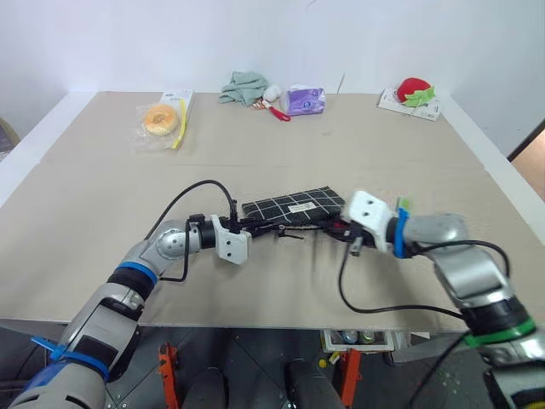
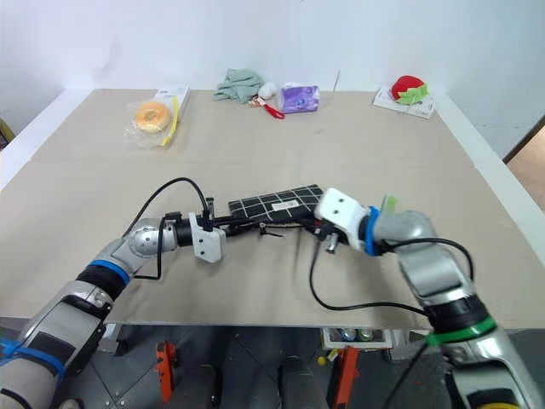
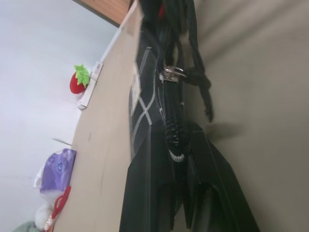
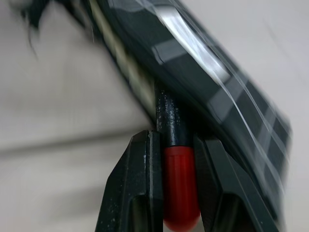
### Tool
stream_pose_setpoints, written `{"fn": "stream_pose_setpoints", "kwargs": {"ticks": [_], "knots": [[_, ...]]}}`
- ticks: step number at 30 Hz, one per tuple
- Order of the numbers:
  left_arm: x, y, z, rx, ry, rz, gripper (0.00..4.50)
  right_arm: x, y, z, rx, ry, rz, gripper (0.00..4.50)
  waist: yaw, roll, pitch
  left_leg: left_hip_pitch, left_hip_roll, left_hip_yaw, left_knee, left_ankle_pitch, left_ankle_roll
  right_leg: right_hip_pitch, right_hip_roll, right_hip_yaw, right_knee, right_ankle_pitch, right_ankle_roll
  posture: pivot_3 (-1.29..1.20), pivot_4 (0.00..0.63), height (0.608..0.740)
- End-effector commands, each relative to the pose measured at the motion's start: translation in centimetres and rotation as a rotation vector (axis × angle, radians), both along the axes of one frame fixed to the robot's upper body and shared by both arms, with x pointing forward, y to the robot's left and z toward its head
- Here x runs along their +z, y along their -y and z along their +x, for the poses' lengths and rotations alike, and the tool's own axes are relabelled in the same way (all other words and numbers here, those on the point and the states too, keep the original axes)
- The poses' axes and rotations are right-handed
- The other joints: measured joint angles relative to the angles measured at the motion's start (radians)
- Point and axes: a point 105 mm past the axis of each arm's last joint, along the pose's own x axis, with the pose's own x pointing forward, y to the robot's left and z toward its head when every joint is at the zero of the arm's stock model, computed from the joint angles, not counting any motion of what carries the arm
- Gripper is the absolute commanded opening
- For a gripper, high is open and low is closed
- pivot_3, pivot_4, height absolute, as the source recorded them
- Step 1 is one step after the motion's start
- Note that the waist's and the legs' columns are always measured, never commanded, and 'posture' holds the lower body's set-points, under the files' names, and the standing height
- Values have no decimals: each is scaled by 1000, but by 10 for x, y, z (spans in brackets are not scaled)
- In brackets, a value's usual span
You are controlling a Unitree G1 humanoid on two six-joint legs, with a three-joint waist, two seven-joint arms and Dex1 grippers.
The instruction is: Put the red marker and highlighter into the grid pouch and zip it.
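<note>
The flat black fabric grid pouch with white lines (image 1: pixel 294 207) lies on the table (image 1: pixel 341 145) between both grippers. The left gripper (image 1: pixel 241 227) is clamped tight on the pouch's near end beside the zipper, steadying it. The right gripper (image 4: pixel 176 159) pinches the slim black red-ended marker (image 4: pixel 177 179), tip at the pouch's mouth. Best to slide the marker straight along the opening, keeping the left hold firm.

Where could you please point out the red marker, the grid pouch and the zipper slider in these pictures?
red marker (image 4: pixel 179 186): right wrist view, its red end between the fingers.
grid pouch (image 1: pixel 294 204): left eye view, its checked top face.
zipper slider (image 3: pixel 172 73): left wrist view, its metal body.
</note>
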Motion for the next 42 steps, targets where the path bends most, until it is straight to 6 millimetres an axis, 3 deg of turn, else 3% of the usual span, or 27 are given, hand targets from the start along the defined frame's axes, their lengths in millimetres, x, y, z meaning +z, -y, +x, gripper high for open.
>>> {"fn": "stream_pose_setpoints", "kwargs": {"ticks": [1,5,9,11,13,14,15,17,20,22,23,26,29,32,38,42], "knots": [[13,2,-2,-16,26,-47,0,16,-13,4,42,84,-17,573,0,0,0,0,0,0,0,0,0,0,0,0,0,0,0,0,150,739],[15,4,-4,-18,10,-73,0,14,-24,1,101,115,-54,573,0,0,0,-1,0,0,0,0,0,0,-1,0,0,0,0,0,150,739],[14,3,-3,-2,-30,-98,0,12,-16,-6,123,84,-65,573,0,0,0,0,0,-1,0,0,0,0,-1,-1,0,0,0,0,150,739],[16,3,-2,6,-56,-123,0,15,-11,-13,133,47,-58,1670,0,0,0,0,0,-1,0,0,0,0,-1,-1,0,0,0,0,150,739],[18,3,0,15,-82,-149,0,21,-6,-21,149,21,-44,2489,0,0,0,0,0,-1,0,0,0,0,-1,-1,0,0,0,0,150,739],[19,2,0,20,-91,-156,0,26,-5,-23,148,17,-24,2861,0,0,0,0,0,-1,0,0,0,0,0,-1,0,0,0,0,150,739],[20,2,1,24,-103,-161,0,32,-3,-27,151,5,-6,3571,0,0,0,0,0,-1,0,0,0,0,0,-1,0,0,0,0,150,739],[19,2,3,32,-126,-166,0,54,0,-39,168,-36,125,4302,-1,0,0,0,0,-1,0,0,0,0,0,-1,0,0,-1,0,150,739],[20,2,3,33,-137,-168,0,81,8,-45,146,-55,286,4302,0,0,0,0,0,-1,0,0,0,0,0,-1,1,0,-1,0,150,739],[22,2,4,36,-146,-181,0,94,39,-19,-69,38,339,4302,0,0,0,1,0,-2,1,0,0,1,0,-1,1,0,-1,0,150,739],[23,3,4,37,-149,-188,0,94,63,-1,-241,77,354,4302,0,0,0,1,0,-1,1,0,0,1,0,-1,1,0,-1,0,150,739],[24,3,5,38,-152,-194,0,80,126,29,-675,106,405,4302,4,0,0,1,0,-1,2,1,0,2,-1,-1,0,2,-2,0,150,739],[25,3,5,38,-154,-198,0,53,161,31,-928,82,436,4302,3,0,0,1,0,-1,1,1,0,1,0,-1,1,2,-2,0,150,739],[26,3,5,37,-157,-201,0,33,168,25,-1042,38,487,4302,2,1,0,0,0,-1,-1,1,1,0,0,-1,1,4,-8,0,150,739],[25,3,5,33,-161,-195,0,12,155,21,-1129,-28,576,4302,-4,1,0,0,0,0,-2,0,3,-1,0,1,1,4,-9,0,150,739],[26,4,5,30,-162,-196,0,-17,147,13,-1181,-115,531,4302,-2,1,-1,0,0,0,-1,0,3,-1,0,0,1,1,-3,0,150,739]]}}
